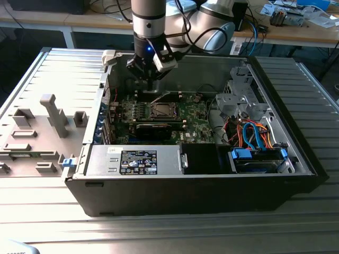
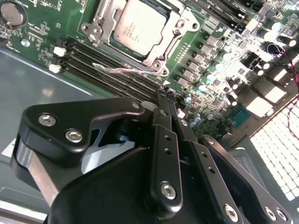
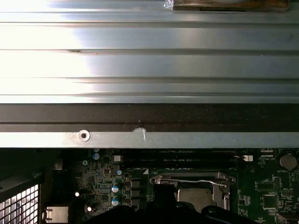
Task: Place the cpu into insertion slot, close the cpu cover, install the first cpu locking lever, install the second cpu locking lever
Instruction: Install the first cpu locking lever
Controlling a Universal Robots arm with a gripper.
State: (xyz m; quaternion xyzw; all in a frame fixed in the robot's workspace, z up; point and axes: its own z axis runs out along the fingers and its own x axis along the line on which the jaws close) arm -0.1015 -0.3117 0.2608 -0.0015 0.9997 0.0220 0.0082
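Observation:
The cpu (image 2: 140, 25) lies flat in the insertion slot (image 1: 161, 110) on the green board, its silver-grey top showing. The cpu cover (image 2: 103, 21) lies down around it as a silvery frame; both appear again in the first wrist view, cpu (image 3: 202, 197) and cpu cover (image 3: 187, 177). A thin wire locking lever (image 2: 119, 70) runs along the socket's edge next to the memory slots. My gripper (image 1: 151, 84) hangs just behind the socket inside the case, shut and empty. In the second wrist view the gripper (image 2: 167, 93) tips sit close to the socket's corner.
Black memory slots (image 2: 107, 65) run beside the socket. A long black card (image 1: 153, 128) lies in front of it, then the power supply (image 1: 132, 159). A drive cage with blue and orange cables (image 1: 254, 135) is at the exterior view's right. The case wall (image 3: 149, 137) stands close behind.

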